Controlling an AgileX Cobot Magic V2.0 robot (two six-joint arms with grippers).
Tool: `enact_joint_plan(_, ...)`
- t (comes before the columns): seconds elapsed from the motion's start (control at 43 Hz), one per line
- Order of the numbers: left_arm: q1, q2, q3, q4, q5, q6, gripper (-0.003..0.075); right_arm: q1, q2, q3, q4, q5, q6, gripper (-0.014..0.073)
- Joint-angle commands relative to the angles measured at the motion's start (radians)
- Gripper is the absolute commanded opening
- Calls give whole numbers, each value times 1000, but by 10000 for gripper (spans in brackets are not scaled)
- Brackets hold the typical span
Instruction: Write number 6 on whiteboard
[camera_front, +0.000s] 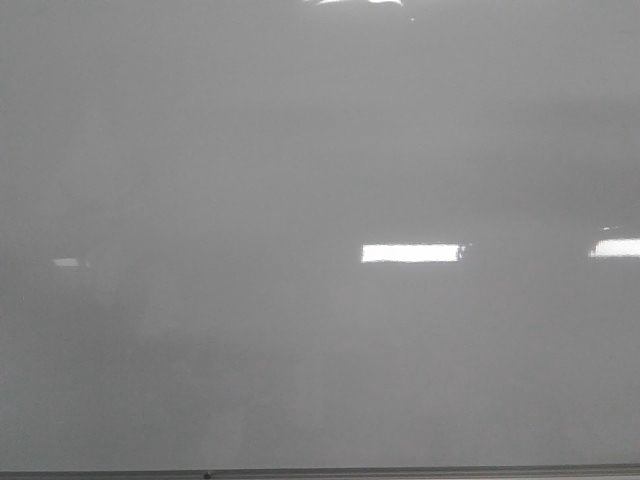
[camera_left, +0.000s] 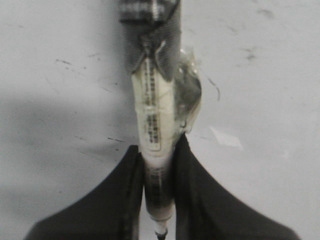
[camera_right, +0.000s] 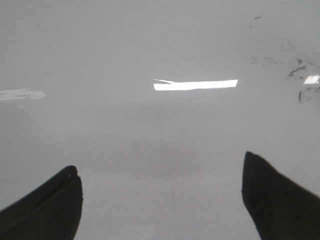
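Two end effectors show only in our wrist views; the front view gives us nothing but the whiteboard, glossy pale grey from edge to edge, with a thin dark frame edge along its bottom and bright light reflections right of the middle. We see no drawn line on it there, so the number 6 is not visible from the front.

On our left, the left end effector has its dark fingers closed tight around a marker, a pale barrel with a printed label, wrapped in clear tape and tipped with a grey cap-like end. Beyond it the board carries faint dark smudges.

On our right, the right end effector stands wide open, holding nothing, its fingers well apart over the board, where scattered dark marks sit near one reflection.
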Motion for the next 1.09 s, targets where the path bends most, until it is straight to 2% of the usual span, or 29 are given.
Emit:
enact_joint_plan(0.0, -20, -107, -54, 66, 89, -10, -6, -2, 19, -37, 8, -79, -4, 662)
enact_joint_plan(0.116, -87, -183, -130, 106, 303, 16, -11, -2, 46, -58, 8, -36, -12, 662)
enact_joint_plan(0.256, -253, -195, -275, 104, 626, 158, -11, 38, 118, -120, 8, 33, -80, 662)
enact_joint_plan(0.372, -438, -196, -360, 104, 761, 301, -11, 131, 200, -183, 9, 98, -165, 662)
enact_joint_plan(0.419, -535, -196, -387, 104, 779, 346, -11, 183, 240, -213, 10, 138, -204, 662)
enact_joint_plan(0.581, -782, -196, -420, 111, 791, 541, -11, 377, 365, -303, 21, 284, -340, 662)
enact_joint_plan(0.744, -1014, -196, -425, 199, 790, 566, -11, 603, 484, -393, 57, 383, -430, 662)
enact_joint_plan(0.93, -1164, -196, -425, 259, 781, 566, -11, 815, 631, -477, 64, 366, -448, 662)
enact_joint_plan(1.07, -1194, -196, -425, 259, 761, 566, -11, 895, 717, -526, 64, 321, -448, 662)
